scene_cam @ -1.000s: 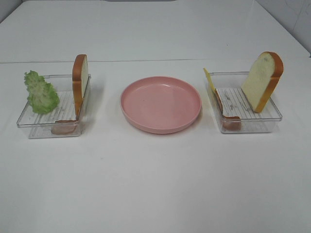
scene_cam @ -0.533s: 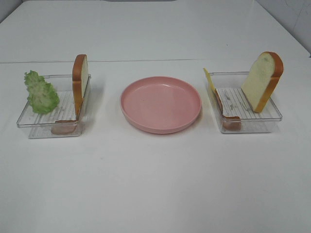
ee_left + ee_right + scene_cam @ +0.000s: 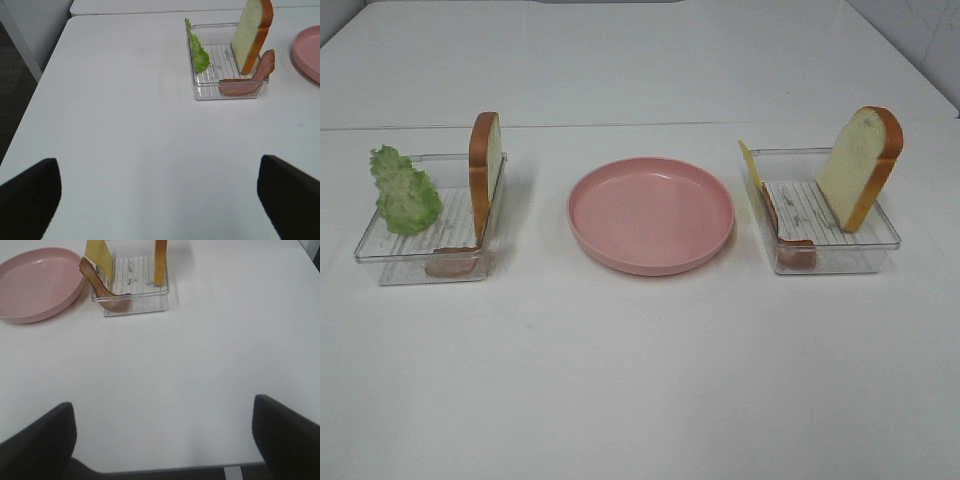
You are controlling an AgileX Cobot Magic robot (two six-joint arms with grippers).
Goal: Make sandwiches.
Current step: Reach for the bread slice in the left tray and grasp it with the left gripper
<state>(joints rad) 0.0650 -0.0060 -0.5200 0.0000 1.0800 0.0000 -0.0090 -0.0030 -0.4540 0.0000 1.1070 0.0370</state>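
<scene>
No sandwich is stacked; the parts lie in two clear trays. The left tray (image 3: 380, 262) holds ruffled green lettuce (image 3: 405, 195), an upright bread slice (image 3: 485, 165) and a bacon strip (image 3: 452, 262). In the right tray (image 3: 850, 258) stand a yellow cheese square (image 3: 748, 165), a bacon strip (image 3: 793, 250) and a leaning bread slice (image 3: 860, 165). My left gripper (image 3: 160, 200) is open and empty, well short of its tray (image 3: 227, 95). My right gripper (image 3: 162, 440) is also open and empty, far from the cheese (image 3: 98, 255). Neither gripper shows in the high view.
A pink round plate (image 3: 650, 215) sits between the trays with nothing on it. The white table runs wide in front of the trays. Its left edge (image 3: 45, 65) shows in the left wrist view, its near edge (image 3: 165, 467) in the right wrist view.
</scene>
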